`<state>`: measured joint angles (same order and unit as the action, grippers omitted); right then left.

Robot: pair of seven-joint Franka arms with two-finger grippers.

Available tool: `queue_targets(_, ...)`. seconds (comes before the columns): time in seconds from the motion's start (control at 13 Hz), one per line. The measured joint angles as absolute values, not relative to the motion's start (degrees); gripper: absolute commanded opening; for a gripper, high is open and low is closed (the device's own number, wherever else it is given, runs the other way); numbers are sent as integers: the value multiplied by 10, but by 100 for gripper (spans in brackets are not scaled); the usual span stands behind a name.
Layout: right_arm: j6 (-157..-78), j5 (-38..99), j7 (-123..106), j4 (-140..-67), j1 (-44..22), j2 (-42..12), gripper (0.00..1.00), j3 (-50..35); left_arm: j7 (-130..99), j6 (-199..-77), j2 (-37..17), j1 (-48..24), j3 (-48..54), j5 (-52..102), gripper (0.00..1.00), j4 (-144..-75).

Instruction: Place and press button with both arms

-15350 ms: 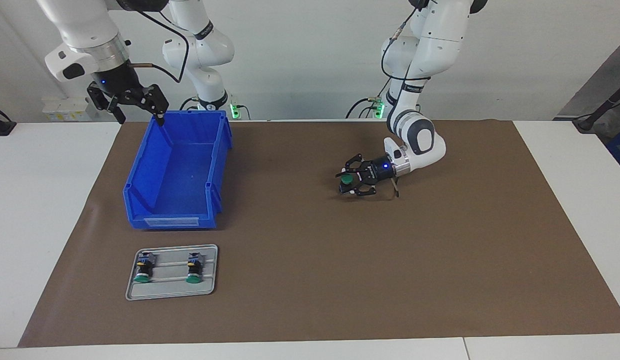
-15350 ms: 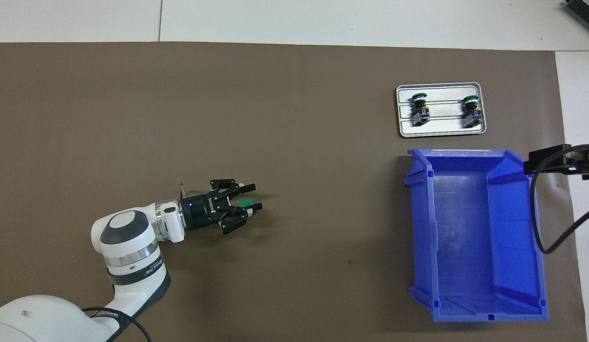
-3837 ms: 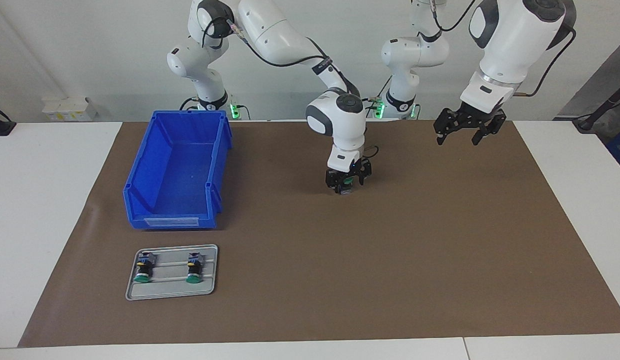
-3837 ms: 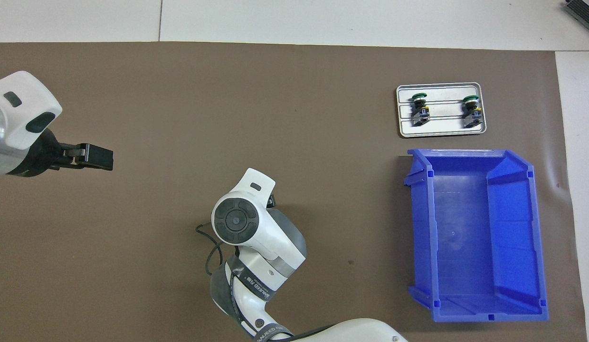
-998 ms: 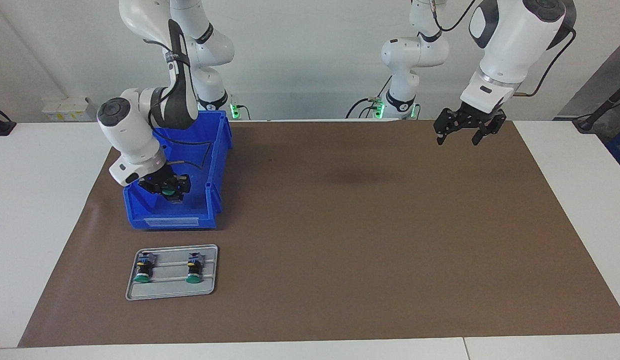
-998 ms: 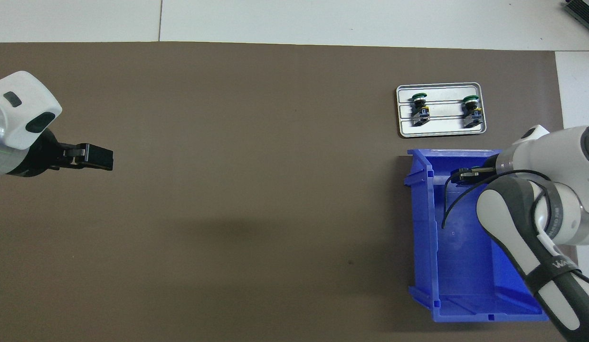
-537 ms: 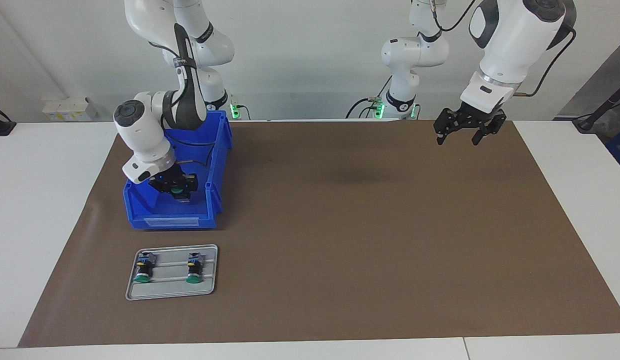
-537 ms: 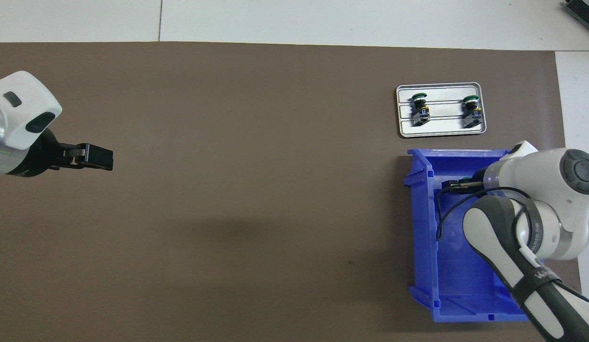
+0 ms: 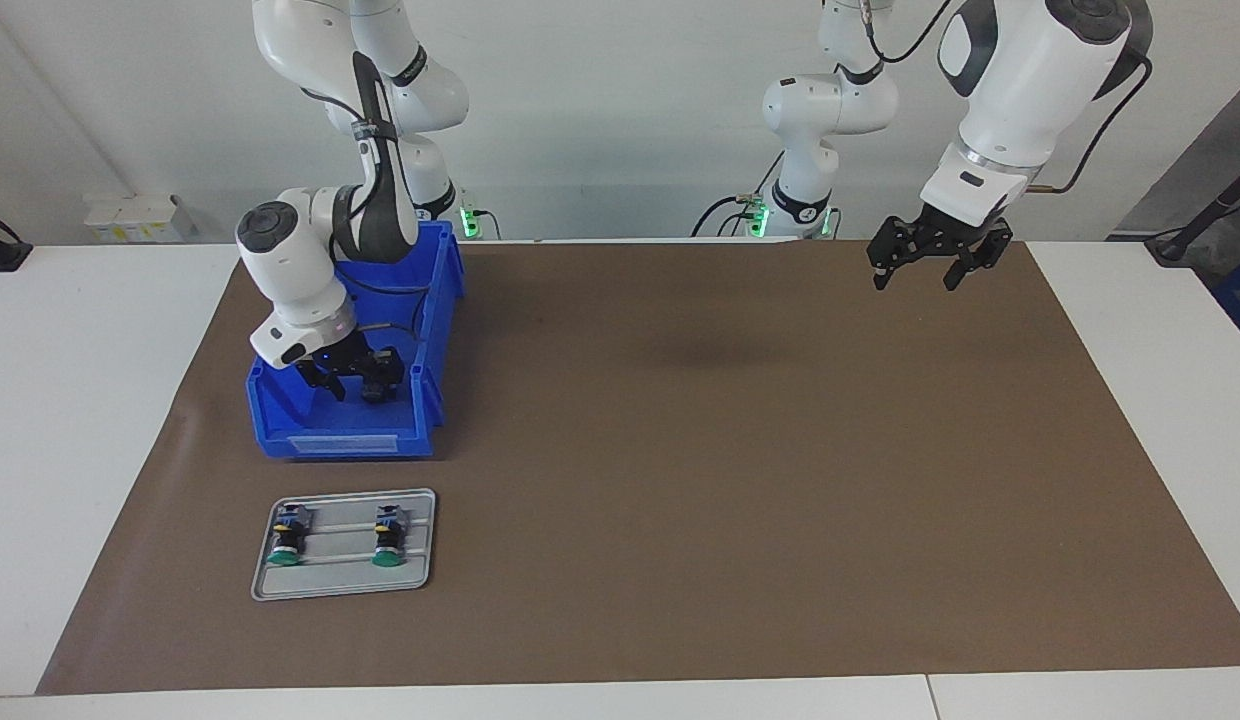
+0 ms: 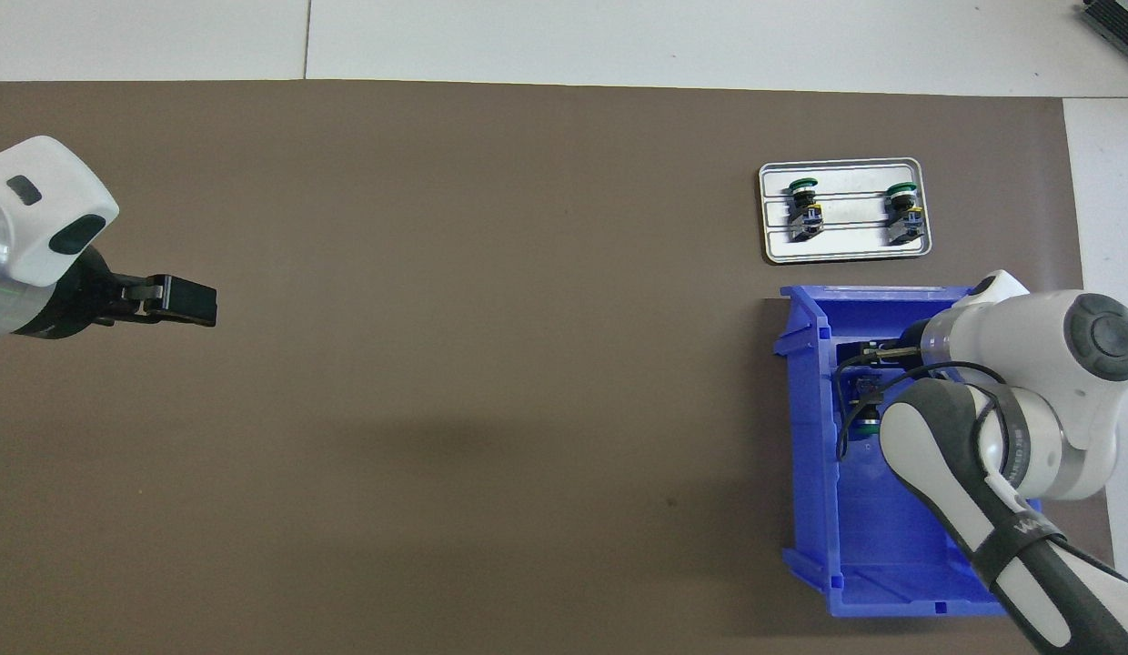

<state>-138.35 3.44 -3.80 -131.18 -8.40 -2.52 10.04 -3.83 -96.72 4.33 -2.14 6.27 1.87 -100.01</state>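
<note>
My right gripper (image 9: 355, 380) is down inside the blue bin (image 9: 345, 440), at the bin's end farther from the robots, and its fingers stand apart. The button (image 10: 867, 419) lies loose on the bin floor just beneath it. Its dark body and green cap both show beside my right arm in the overhead view. My left gripper (image 9: 925, 268) hangs open and holds nothing, high over the brown mat toward the left arm's end of the table.
A grey tray (image 9: 420, 545) lies on the mat just past the bin, farther from the robots. Two more green-capped buttons (image 9: 283, 540) (image 9: 387, 540) lie on it. The brown mat (image 9: 730, 480) covers most of the table.
My right gripper carried the button a little further into the bin, then opened. The button dropped from between its fingers onto the bin floor. The left arm rose and moved aside earlier.
</note>
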Motion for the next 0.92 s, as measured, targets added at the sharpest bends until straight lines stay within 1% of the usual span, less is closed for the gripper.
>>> queue_targets(0.08,-1371,34,-37,-1296,-84,-21,100,100,-38,-967,43,-21,63,19,100,-1000)
queue_targets(0.15,-1334,34,-36,-1268,-84,-16,100,100,-38,-967,43,-21,63,19,100,-1000)
queue_targets(0.38,-1197,34,-36,-1157,-83,-3,100,102,-38,-967,43,-21,63,19,100,-1000)
queue_targets(0.92,-937,27,-4,-926,-78,4,100,105,-38,-967,43,-21,63,19,100,-1000)
